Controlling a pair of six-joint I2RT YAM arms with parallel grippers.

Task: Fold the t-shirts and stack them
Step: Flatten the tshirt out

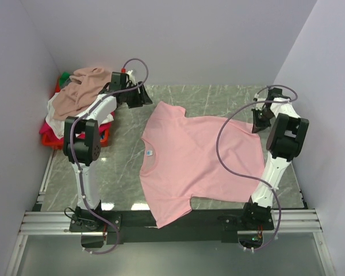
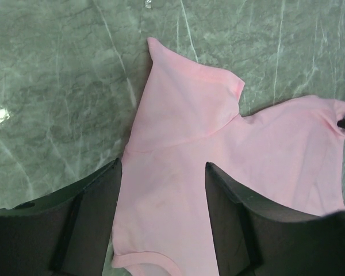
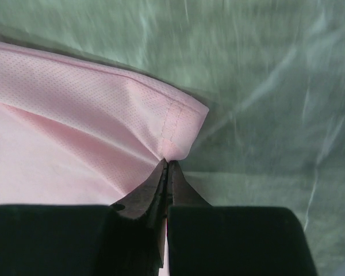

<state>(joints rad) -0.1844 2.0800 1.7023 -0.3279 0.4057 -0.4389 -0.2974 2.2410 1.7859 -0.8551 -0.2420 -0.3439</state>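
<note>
A light pink t-shirt point(image 1: 195, 161) lies spread flat on the marble table, its neck with a blue-white label point(image 1: 150, 153) pointing left. My left gripper point(image 1: 145, 100) hangs open and empty above the shirt's far sleeve. In the left wrist view its jaws point(image 2: 163, 167) stand wide apart over the pink cloth point(image 2: 178, 126). My right gripper point(image 1: 257, 123) is at the shirt's far right corner. In the right wrist view it point(image 3: 167, 164) is shut on the hemmed corner of the pink shirt point(image 3: 75, 115).
A red basket point(image 1: 57, 141) stands at the far left, heaped with a tan shirt point(image 1: 83, 86), a white one point(image 1: 60, 112), a magenta one point(image 1: 46, 127) and a bit of green point(image 1: 63, 76). White walls close in on three sides. A metal rail point(image 1: 172, 227) runs along the near edge.
</note>
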